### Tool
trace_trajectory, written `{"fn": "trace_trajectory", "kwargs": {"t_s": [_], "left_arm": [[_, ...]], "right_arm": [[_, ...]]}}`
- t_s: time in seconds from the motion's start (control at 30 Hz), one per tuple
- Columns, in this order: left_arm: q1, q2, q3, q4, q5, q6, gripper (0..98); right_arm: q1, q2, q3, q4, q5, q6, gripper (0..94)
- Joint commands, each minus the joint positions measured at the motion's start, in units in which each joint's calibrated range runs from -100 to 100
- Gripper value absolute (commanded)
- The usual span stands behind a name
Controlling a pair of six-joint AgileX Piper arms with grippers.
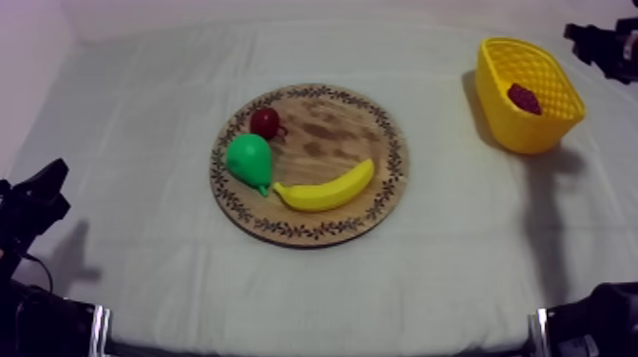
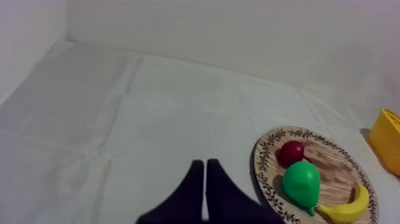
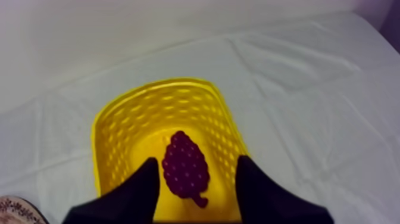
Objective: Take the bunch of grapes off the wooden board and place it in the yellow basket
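Right pincer: my right gripper is spread wide, its 2 black fingers apart with nothing pinched, poised over the yellow basket.
Left pincer: my left gripper is pressed together into a narrow wedge, empty, raised over the cloth well to the left of the wooden board.
Grapes, place: the bunch of grapes lies on the basket's floor, apart from my fingers; from the top camera it sits by the left wall.
Task standing: I judge the drop done, with only the pull-away left.
Risk 1: a finger could catch the rim on the way out. The basket looks light and would tip or slide, and the bunch could roll onto the cloth.
Risk 2: dipping or closing now could nip the grapes again and drag them back up. The cause would be moving sideways before clearing the walls.
Risk 3: small. The left arm rests well apart from the basket, so I see no clash between the 2 arms.
Grapes, look: dark purple-red, a tapered cluster of small round bumps, wide at 1 end, with a short stem at the wide end pointing toward my fingers. It looks like a firm moulded toy in 1 piece.
Board: the pear, the banana and the small red fruit lie on it, no grapes among them.
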Motion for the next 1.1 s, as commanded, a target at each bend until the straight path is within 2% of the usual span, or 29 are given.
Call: {"fn": "trace_trajectory", "kwargs": {"t_s": [0.0,0.23,0.3,0.4,0.53,0.63,0.7,0.8,0.87,0.9,0.97,1.07], "left_arm": [[0.0,0.0,0.0,0.01,0.0,0.0,0.1],[0.0,0.0,0.0,0.01,0.0,0.0,0.1],[0.0,0.0,0.0,0.01,0.0,0.0,0.1],[0.0,0.0,0.0,0.01,0.0,0.0,0.1],[0.0,0.0,0.0,0.01,0.0,0.0,0.1],[0.0,0.0,0.0,0.01,0.0,0.0,0.1],[0.0,0.0,0.0,0.01,0.0,0.0,0.1],[0.0,0.0,0.0,0.01,0.0,0.0,0.1],[0.0,0.0,0.0,0.01,0.0,0.0,0.1],[0.0,0.0,0.0,0.01,0.0,0.0,0.1],[0.0,0.0,0.0,0.01,0.0,0.0,0.1],[0.0,0.0,0.0,0.01,0.0,0.0,0.1]], "right_arm": [[0.4,-8.1,7.5,1.5,-0.7,-2.7,33.9],[1.8,-22.1,19.7,1.7,-2.4,-2.9,22.5],[2.2,-26.4,23.3,0.9,-3.4,-1.6,18.9],[2.1,-33.0,28.3,-2.0,-4.2,1.6,15.2],[1.9,-41.6,34.9,-7.7,-5.6,7.7,12.1],[1.8,-47.6,40.0,-13.9,-6.8,13.9,11.5],[1.5,-51.3,42.8,-20.5,-7.6,20.3,10.9],[0.8,-56.2,44.6,-32.9,-6.0,32.0,7.6],[0.3,-59.1,45.1,-37.4,-3.3,35.8,4.2],[0.1,-60.5,45.2,-38.6,-1.5,36.8,3.0],[-0.4,-63.3,45.4,-39.3,2.7,36.8,1.7],[-1.0,-67.1,45.5,-37.4,9.6,33.9,0.9]]}}
